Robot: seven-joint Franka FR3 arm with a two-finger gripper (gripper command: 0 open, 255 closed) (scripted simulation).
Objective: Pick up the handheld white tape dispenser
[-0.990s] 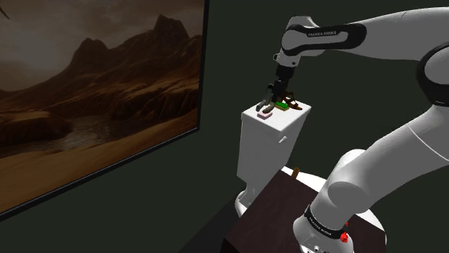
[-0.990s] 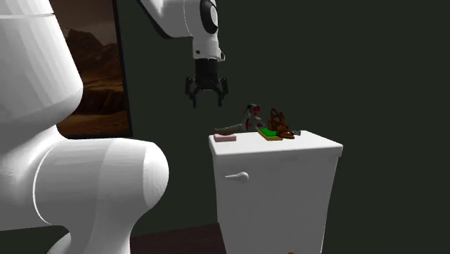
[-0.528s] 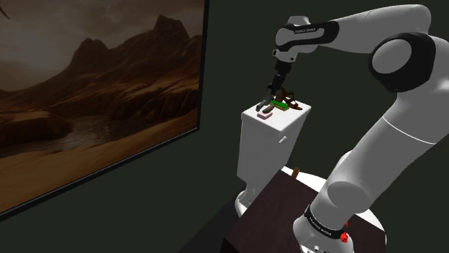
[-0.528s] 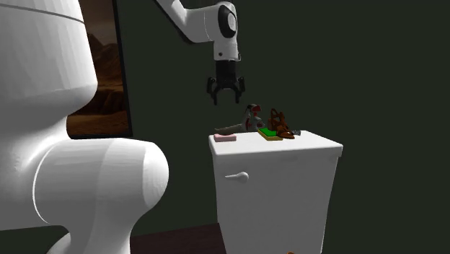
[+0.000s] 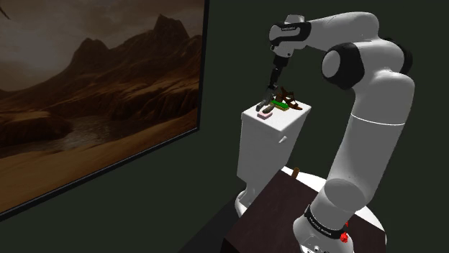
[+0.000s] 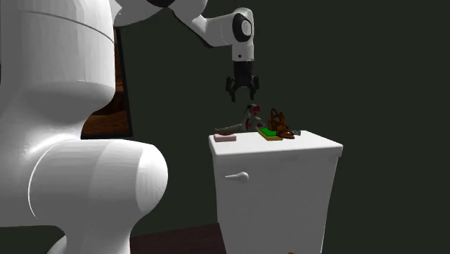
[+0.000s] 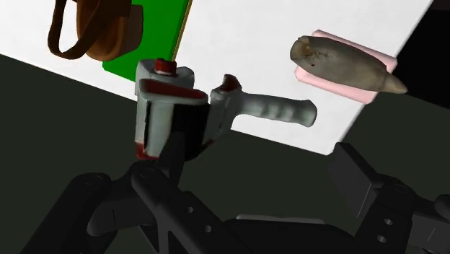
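The all-black two-finger gripper (image 6: 242, 98) hangs in the upper middle of the second exterior view, just above the white toilet tank lid (image 6: 317, 146), its fingers spread wide and holding nothing. Directly beneath it, near the middle of that view, stands the task's thing, a greyish-white handheld tape dispenser (image 6: 252, 115) with red trim, at the back of the lid. The wrist view shows its ribbed handle (image 7: 278, 111) jutting sideways from a blocky head (image 7: 164, 101), and it seems to sit close to the lid's edge. The step in hand looks like the final approach before the grasp. To do it well, the arm should first turn the gripper about a quarter turn, then descend straight, keeping the handle centred between the open fingers so that they close across its narrow width rather than along its length. The head looks too broad and irregular for a sure hold. Neighbours crowd the spot: a green flat rectangular pad (image 7: 162, 36) carrying a brown looped strap (image 7: 86, 29) lies just beside the head, and a pink flat pad (image 7: 364, 49) with a grey-brown tapered lump (image 7: 339, 63) on it lies near the handle's end. The fingers should come down clear of both and avoid nudging the dispenser off the edge.
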